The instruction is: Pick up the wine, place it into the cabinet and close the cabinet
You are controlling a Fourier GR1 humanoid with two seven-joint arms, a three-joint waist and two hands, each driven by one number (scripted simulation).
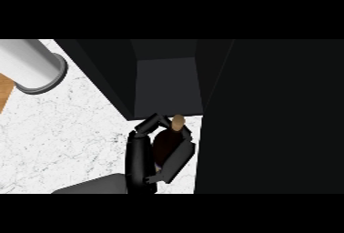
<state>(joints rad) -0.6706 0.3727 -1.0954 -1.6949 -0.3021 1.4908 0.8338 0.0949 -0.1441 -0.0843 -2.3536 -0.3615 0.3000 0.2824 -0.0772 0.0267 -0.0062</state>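
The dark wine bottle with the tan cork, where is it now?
In the head view, the dark wine bottle with the tan cork sits low at centre, held in the left hand, just before the open black cabinet.

A white marble counter (60,136) with fine grey veining fills the left half of the view, evenly lit and without strong shadows; at the upper left a pale grey cylinder (30,63) with a darker rim at its lower end lies across the counter, cut off by the view's left edge; just below it, at the far left edge, a narrow strip of orange-brown wood (4,93) shows; the right half of the view is filled by the cabinet's black panel, where nothing of walls, floor or windows can be told.
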